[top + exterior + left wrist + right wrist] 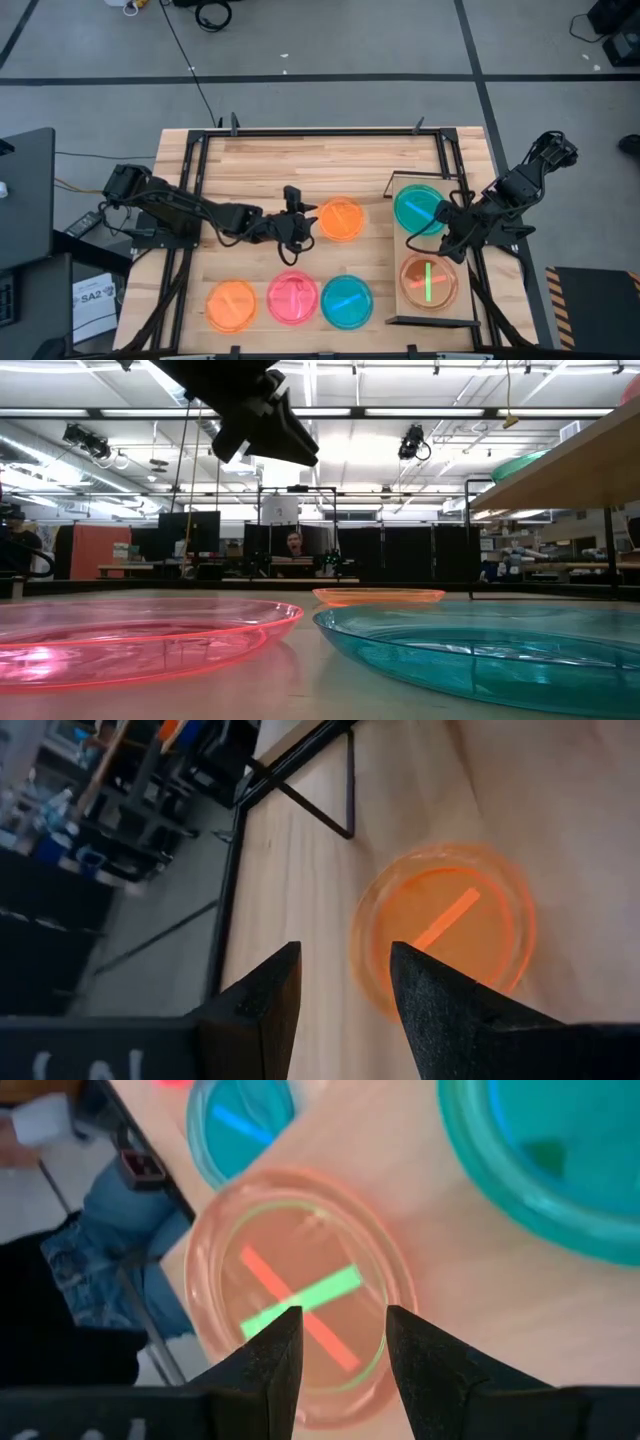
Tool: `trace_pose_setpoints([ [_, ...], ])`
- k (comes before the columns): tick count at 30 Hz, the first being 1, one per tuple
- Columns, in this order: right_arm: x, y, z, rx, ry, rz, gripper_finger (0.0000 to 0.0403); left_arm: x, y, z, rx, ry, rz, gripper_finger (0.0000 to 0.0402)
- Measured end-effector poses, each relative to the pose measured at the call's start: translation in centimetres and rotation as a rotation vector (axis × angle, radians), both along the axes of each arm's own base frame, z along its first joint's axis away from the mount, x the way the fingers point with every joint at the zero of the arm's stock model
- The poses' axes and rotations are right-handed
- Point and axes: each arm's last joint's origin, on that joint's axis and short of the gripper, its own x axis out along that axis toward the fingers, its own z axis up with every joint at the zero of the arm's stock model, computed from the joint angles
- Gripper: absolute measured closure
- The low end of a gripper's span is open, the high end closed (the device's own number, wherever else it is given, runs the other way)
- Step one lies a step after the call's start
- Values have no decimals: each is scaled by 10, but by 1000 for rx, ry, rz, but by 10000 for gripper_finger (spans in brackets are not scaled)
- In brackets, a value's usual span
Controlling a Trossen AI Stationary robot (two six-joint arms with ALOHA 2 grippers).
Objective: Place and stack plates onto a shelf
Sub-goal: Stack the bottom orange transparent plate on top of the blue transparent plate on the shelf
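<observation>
- Your left gripper (303,209) hangs over mid-table with its fingers (262,1005) spread and nothing between them.
- The orange plate (341,219) lies just beyond those fingertips, on the side toward the shelf (395,262). In the left wrist view it sits straight ahead, its near rim just past the tips.
- A round plate has no long axis to line up with, so what you have to match is the rim: you would reach forward and down to its near edge.
- Your right gripper (447,221) is over the shelf, between the teal plate (417,208) and the pink-orange stack (429,281). Its fingers (270,1360) stand apart and empty, above the stack.
- For the orange plate, the left arm looks the nearer one; the right is well apart from it, beyond the shelf's frame.
- Three more plates wait in a row along the near table edge: orange (232,305), pink (293,297) and teal (346,299). They lie nearer the left arm's side than the right's.
- The shelf sits on the table's right side, so any plate you take goes that way.
</observation>
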Motion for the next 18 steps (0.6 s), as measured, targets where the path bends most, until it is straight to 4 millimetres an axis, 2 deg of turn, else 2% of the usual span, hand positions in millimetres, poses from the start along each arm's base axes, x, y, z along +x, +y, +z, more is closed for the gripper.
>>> trace_pose_setpoints([
  [6,2,-2,0,-65,-49,-48,251,-4,-8,-5,-132,-8,18,239],
  [18,8,-3,-1,-167,-110,-116,251,-19,-6,-25,-412,207,50,239],
])
